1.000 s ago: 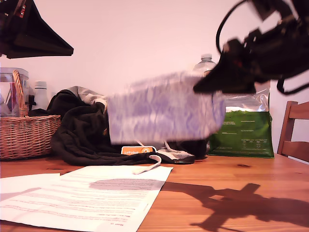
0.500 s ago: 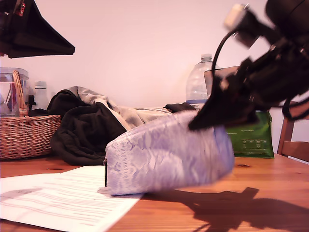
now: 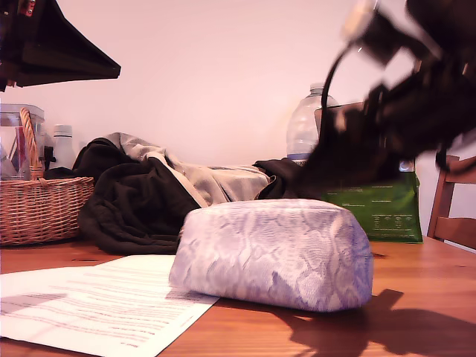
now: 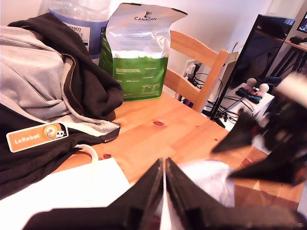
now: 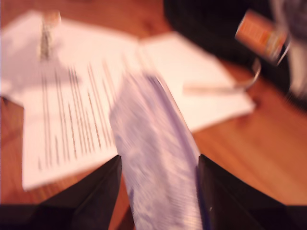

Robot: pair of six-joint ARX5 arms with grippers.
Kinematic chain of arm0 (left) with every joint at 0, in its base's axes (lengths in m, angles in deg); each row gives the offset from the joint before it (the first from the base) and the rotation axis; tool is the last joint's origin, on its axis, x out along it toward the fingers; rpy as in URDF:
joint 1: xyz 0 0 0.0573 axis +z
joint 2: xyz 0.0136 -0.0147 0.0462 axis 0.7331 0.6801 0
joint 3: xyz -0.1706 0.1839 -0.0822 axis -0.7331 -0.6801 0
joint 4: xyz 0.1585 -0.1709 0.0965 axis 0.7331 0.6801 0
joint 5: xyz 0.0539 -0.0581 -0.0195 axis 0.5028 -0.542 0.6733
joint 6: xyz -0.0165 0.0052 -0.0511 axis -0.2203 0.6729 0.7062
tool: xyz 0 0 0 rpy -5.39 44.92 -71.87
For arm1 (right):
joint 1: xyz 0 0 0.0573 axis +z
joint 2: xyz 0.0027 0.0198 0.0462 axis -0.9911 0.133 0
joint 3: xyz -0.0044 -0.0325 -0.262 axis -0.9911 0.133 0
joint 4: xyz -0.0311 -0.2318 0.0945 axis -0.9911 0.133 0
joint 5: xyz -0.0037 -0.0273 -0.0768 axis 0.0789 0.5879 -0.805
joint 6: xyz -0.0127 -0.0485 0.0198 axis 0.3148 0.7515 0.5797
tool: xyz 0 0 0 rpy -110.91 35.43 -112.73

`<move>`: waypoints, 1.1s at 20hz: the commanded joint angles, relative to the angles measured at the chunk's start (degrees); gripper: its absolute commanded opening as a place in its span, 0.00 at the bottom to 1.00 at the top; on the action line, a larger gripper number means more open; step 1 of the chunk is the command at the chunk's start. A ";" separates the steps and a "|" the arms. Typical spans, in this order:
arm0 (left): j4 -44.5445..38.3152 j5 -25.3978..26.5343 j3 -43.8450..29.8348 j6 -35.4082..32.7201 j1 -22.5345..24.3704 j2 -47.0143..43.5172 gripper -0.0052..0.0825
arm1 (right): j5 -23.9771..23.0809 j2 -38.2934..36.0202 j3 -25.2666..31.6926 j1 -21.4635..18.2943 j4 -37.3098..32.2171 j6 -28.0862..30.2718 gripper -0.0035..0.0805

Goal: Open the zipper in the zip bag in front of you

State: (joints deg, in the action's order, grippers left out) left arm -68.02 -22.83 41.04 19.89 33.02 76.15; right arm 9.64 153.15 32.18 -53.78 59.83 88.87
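At the upper left of the exterior view hangs the dark, wedge-shaped first hand (image 4: 164,189), well above the bench (image 3: 416,260); in its own wrist view its two black fingers are seen clenched together with nothing between them. Below it, a woven wicker basket (image 3: 37,208) stands at the exterior view's left edge, with a small white bottle (image 3: 63,145) behind it. Beside the basket a heap of black and grey clothing (image 3: 126,204) is piled. A printed white paper sheet (image 3: 97,305) lies flat in front.

The soft lilac-and-white snakeskin-print zip bag (image 3: 275,253) is found near the middle, resting on the wooden bench with its exterior-view-left end at the sheet's edge. Its zipper cannot be made out.

Behind it stand a clear plastic water bottle (image 3: 307,126) and a green-and-silver foil bag (image 3: 383,212). The blurred black second hand (image 5: 158,160) is held just above the pouch's exterior-view-right end; its fingers are spread on either side of the pouch, but whether the pouch is grasped cannot be told. A wooden chair (image 3: 454,201) is seen at the exterior view's right edge.
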 commanded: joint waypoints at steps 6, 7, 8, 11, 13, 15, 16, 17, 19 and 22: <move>-0.37 0.28 -0.37 -0.35 0.09 0.37 0.04 | -1.40 -11.17 -3.19 0.00 4.72 -8.63 0.23; -0.42 1.14 -0.37 -0.98 0.09 0.37 0.04 | -1.60 -11.34 -3.19 0.02 4.76 -11.19 0.00; -0.37 2.80 -0.37 -1.22 0.09 0.37 0.04 | -3.37 -11.37 -3.19 0.09 4.74 -11.61 0.04; -0.33 8.63 -0.46 -2.89 0.11 -0.42 0.04 | -17.73 -12.31 -2.95 0.94 4.44 -12.57 0.03; 0.02 11.78 -0.52 -5.86 0.79 -2.03 0.04 | -22.05 -14.82 -2.10 0.90 3.02 -11.30 0.03; 1.51 12.24 -0.74 -6.32 2.97 -4.02 0.04 | -23.98 -18.80 -0.66 -0.42 3.30 -10.47 0.03; 1.70 12.09 -1.27 -6.75 4.24 -4.87 0.04 | -24.11 -20.87 0.13 -1.42 4.44 -10.21 0.03; 1.81 12.04 -1.97 -6.97 5.51 -5.79 0.04 | -24.00 -22.97 1.07 -3.17 5.31 -9.73 0.03; 2.75 12.02 -3.91 -6.93 8.04 -8.11 0.04 | -23.96 -27.98 3.23 -6.88 7.04 -9.62 0.03; 3.37 12.04 -7.65 -6.80 11.32 -13.57 0.04 | -23.98 -37.27 6.10 -11.26 11.32 -11.02 0.03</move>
State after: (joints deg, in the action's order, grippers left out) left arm -64.39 -10.74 35.49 13.51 43.86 64.06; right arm -14.33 118.31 37.09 -64.71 71.07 78.56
